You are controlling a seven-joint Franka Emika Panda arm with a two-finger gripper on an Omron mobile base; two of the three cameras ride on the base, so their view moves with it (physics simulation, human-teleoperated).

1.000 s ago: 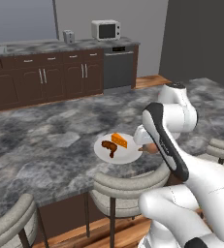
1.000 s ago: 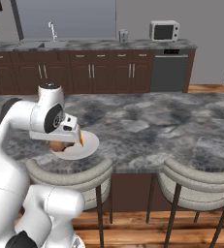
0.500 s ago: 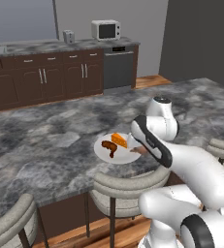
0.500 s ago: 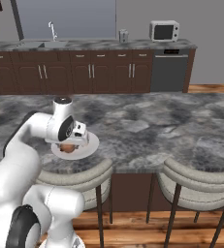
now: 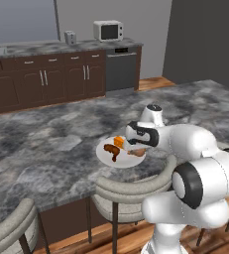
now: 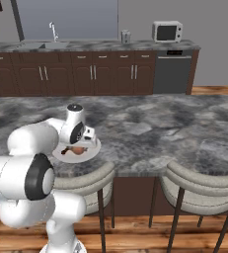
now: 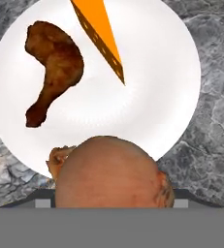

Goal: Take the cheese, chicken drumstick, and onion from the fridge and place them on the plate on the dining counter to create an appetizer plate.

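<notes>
Marbled grey dining counter (image 5: pixel 46 149) spreads across your base views, the plate (image 7: pixel 171 72) at centre. Compare a second ago: your arm has swung lower over it. Drumstick (image 7: pixel 53 65) lies upper left, cheese (image 7: pixel 101 34) top centre. Your gripper (image 5: pixel 131 138) stands wide around the onion (image 7: pixel 108 172); release looks due.

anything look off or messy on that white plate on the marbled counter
Nothing stands out. The round white plate sits flat on the grey marbled dining counter, with the dark brown chicken drumstick and orange cheese wedge lying apart on it. The tan round onion is close under the hand camera, near the plate's edge; nothing is spilled.
</notes>
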